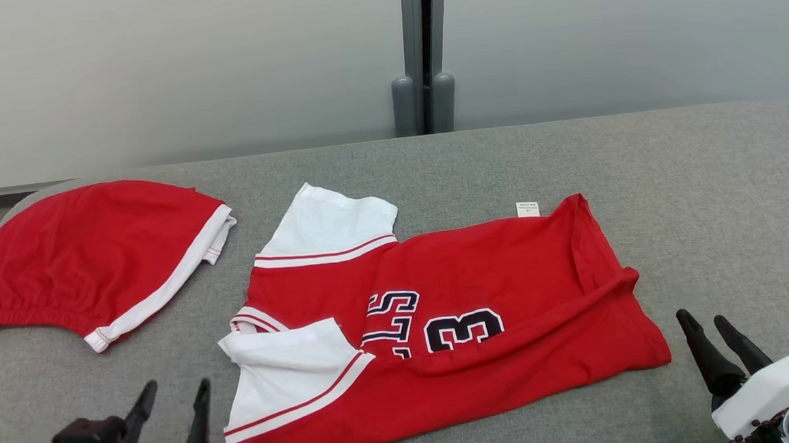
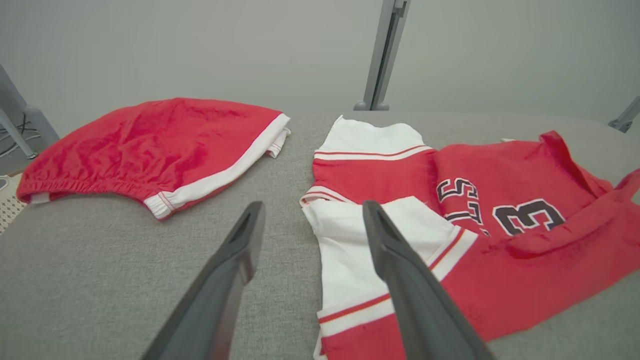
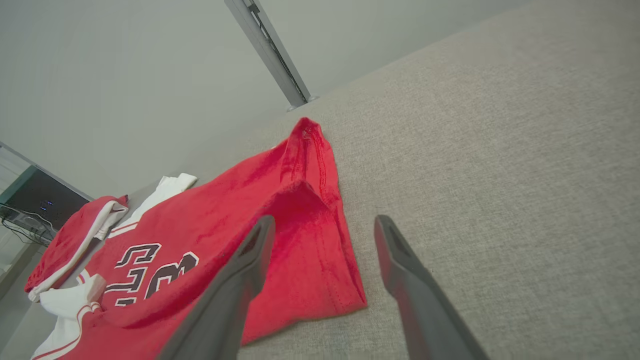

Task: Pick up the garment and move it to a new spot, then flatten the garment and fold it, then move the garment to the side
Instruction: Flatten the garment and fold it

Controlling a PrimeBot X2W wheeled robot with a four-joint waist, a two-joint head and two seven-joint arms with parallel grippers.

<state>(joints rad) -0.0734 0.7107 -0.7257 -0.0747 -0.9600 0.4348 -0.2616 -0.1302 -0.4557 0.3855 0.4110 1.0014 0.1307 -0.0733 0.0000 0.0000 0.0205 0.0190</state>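
Observation:
The garment (image 1: 481, 291) is a red jersey with white sleeves and a dark number, lying partly folded and rumpled in the middle of the grey table; it also shows in the wrist views (image 2: 505, 235) (image 3: 210, 240). My left gripper (image 1: 176, 396) (image 2: 312, 215) hovers open just left of the near white sleeve, nothing between its fingers. My right gripper (image 1: 706, 326) (image 3: 325, 225) stands open off the jersey's right hem corner, empty.
A second red piece with white trim (image 1: 81, 258) (image 2: 150, 145) lies at the table's left edge. The grey fabric table (image 1: 707, 182) stretches bare to the right. A grey wall post (image 1: 422, 55) stands behind.

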